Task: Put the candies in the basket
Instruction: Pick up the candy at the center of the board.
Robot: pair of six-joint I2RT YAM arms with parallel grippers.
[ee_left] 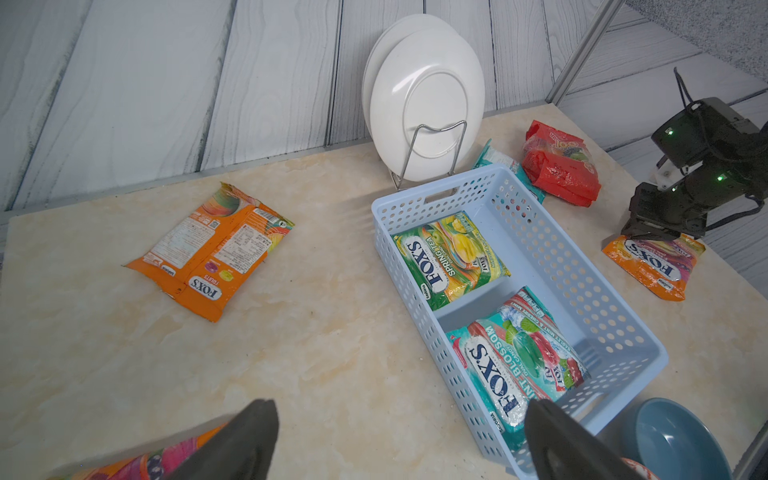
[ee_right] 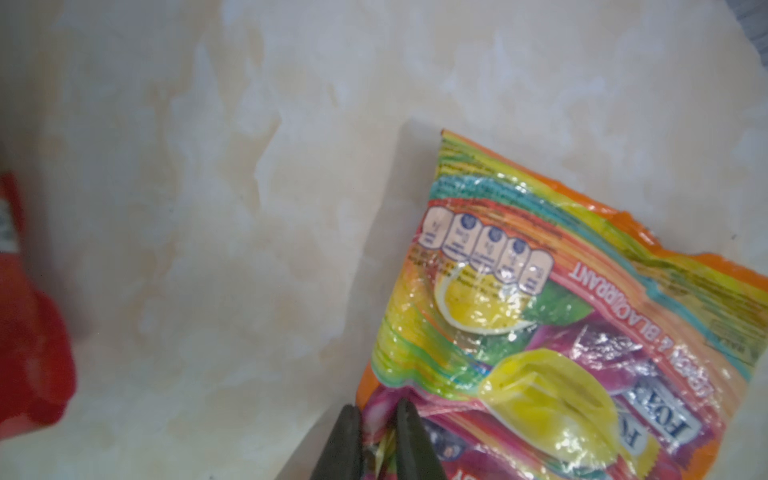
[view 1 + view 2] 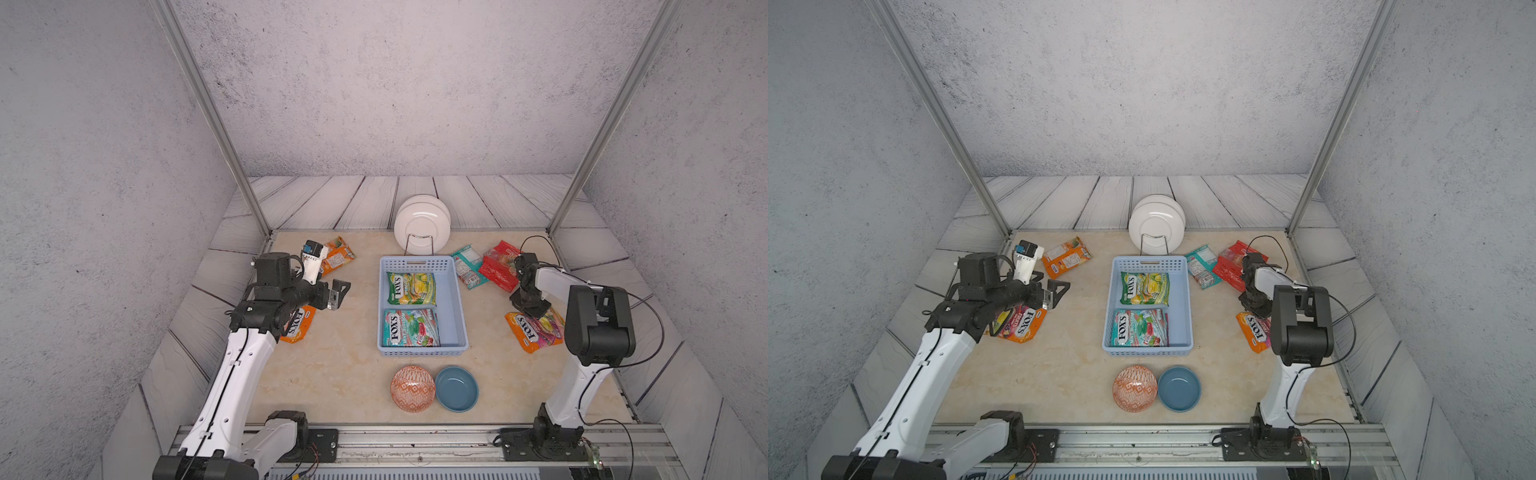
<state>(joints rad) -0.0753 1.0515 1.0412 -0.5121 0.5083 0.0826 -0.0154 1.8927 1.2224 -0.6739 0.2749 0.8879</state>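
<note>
While the right hand (image 2: 376, 415) pinches the near-right orange bag (image 2: 540, 311) by its edge, the left hand (image 1: 401, 409) hangs spread wide.
Second orange bag (image 3: 1021, 324) lies under the left arm (image 3: 249, 353); basket (image 3: 453, 299), mid-counter, holds yellow-green bag (image 3: 411, 288) and teal bag (image 3: 410, 328); beyond, third orange bag (image 3: 338, 257), pale teal bag (image 3: 467, 266), red bag (image 3: 498, 268) on counter (image 3: 332, 374).

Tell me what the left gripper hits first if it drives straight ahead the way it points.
Probably the basket: the open left gripper points at its long side wall, near the yellow-green bag. If it tilts down enough, bare table comes first; depth is unclear.
</note>
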